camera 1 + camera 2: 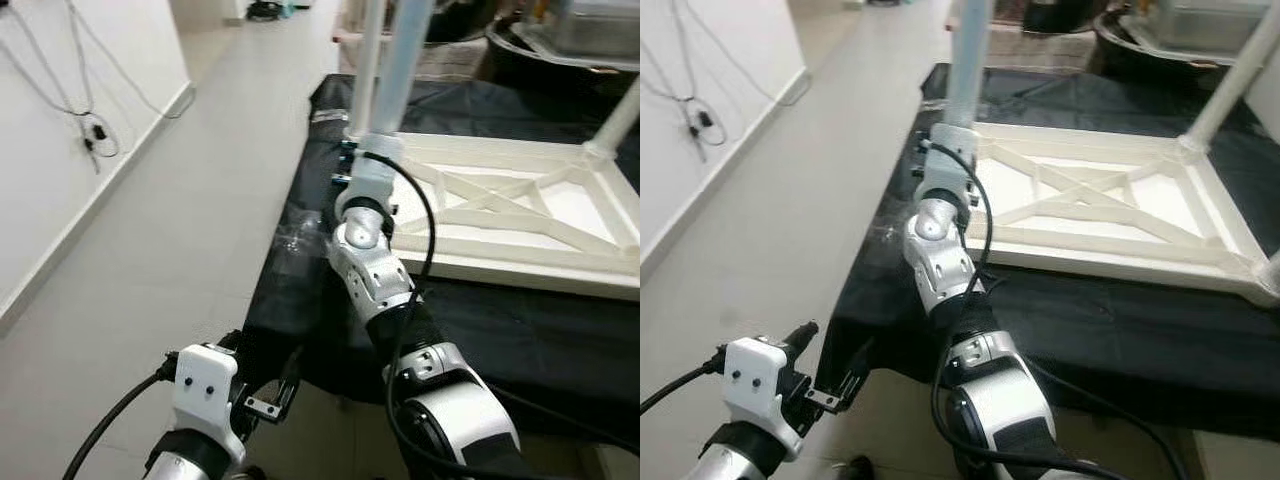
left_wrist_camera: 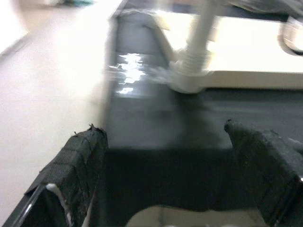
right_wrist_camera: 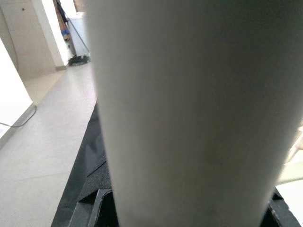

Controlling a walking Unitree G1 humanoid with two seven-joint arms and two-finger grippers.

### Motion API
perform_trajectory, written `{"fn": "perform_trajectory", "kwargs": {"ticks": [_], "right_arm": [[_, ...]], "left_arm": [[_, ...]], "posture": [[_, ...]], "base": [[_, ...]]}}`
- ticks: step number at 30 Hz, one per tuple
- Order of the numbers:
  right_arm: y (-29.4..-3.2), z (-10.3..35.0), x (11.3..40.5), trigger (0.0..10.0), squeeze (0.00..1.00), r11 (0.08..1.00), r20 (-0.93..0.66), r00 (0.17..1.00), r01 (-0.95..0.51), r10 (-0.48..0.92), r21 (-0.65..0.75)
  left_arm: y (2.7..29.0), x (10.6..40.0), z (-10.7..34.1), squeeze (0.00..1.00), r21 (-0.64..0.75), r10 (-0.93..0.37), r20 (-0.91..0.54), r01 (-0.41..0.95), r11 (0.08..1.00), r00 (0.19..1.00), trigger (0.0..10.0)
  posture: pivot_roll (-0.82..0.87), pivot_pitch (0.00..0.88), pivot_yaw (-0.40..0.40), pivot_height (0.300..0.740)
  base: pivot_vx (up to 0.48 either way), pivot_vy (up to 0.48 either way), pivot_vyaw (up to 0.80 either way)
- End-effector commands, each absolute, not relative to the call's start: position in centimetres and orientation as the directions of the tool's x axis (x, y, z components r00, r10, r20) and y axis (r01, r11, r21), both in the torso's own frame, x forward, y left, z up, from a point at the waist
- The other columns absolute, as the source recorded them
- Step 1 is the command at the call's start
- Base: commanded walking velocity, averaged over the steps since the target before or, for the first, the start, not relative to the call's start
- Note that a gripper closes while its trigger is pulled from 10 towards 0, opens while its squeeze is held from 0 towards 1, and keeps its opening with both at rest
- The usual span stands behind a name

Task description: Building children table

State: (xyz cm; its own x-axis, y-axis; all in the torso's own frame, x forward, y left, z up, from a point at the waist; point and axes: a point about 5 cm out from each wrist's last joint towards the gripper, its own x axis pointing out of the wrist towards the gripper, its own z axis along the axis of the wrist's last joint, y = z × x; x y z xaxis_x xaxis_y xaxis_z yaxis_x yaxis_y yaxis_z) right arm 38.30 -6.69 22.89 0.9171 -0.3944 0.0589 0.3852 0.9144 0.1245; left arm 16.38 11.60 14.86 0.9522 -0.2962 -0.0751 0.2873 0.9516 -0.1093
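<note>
A white children's table (image 1: 500, 262) lies upside down on a black-covered surface (image 1: 480, 330), its cross-braced underside facing up. One white leg (image 1: 400, 70) rises from the corner nearest the floor side. My right gripper (image 1: 358, 152) is at the base of this leg; in the right wrist view the leg (image 3: 189, 109) sits very close between the fingers, which are shut on it. Another leg (image 1: 1230, 85) stands at the far right corner. My left gripper (image 2: 165, 179) hangs open and holds nothing, low beside the front edge of the black surface.
Pale tiled floor (image 1: 150, 250) stretches to the left along a white wall with hanging cables (image 1: 85, 120). A scrap of clear plastic (image 1: 295, 240) lies on the black cover near its left edge. Dark tubs and clutter (image 1: 1160, 30) stand behind the table.
</note>
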Motion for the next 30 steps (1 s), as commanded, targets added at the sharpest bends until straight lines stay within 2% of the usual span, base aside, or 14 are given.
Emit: {"fn": "perform_trajectory", "kwargs": {"ticks": [1,4,8,16,23,30], "right_arm": [[-6.2,16.7,37.3,10.0,0.0,0.892,-0.209,0.879,0.448,-0.428,0.058],[-6.2,16.6,36.9,10.0,0.0,0.836,-0.201,0.823,0.548,-0.532,0.03],[-5.8,16.3,36.4,10.0,0.0,0.811,-0.197,0.795,0.585,-0.574,0.001],[-5.8,16.4,36.5,10.0,0.0,0.778,-0.219,0.762,0.628,-0.61,0.018],[-5.8,15.2,35.9,10.0,0.0,0.732,-0.294,0.7,0.681,-0.651,0.002],[-5.5,14.7,35.5,10.0,0.0,0.713,-0.317,0.681,0.701,-0.661,0.019]], "left_arm": [[11.6,16.6,14.7,0.0,-0.092,-0.31,-0.082,0.303,0.949,0.947,10.0],[11.6,16.6,14.7,0.0,-0.087,-0.311,-0.082,0.304,0.949,0.947,10.0],[11.7,16.6,14.7,0.0,-0.083,-0.31,-0.083,0.304,0.949,0.947,10.0],[11.7,16.6,14.7,0.0,-0.083,-0.311,-0.081,0.304,0.949,0.947,10.0],[11.7,16.7,14.7,0.0,-0.084,-0.314,-0.08,0.307,0.948,0.946,10.0],[11.7,16.8,14.7,0.0,-0.081,-0.311,-0.081,0.304,0.949,0.947,10.0]], "posture": [[0.15,0.197,-0.025,0.74],[0.16,0.194,-0.025,0.74],[0.16,0.194,-0.027,0.74],[0.16,0.196,-0.024,0.74],[0.16,0.201,-0.024,0.74],[0.16,0.206,-0.026,0.74]], "base": [[0.0,0.0,0.0],[0.0,0.0,0.0],[0.0,0.0,0.0],[0.0,0.0,0.0],[0.0,0.0,0.0],[0.0,0.0,0.0]]}}
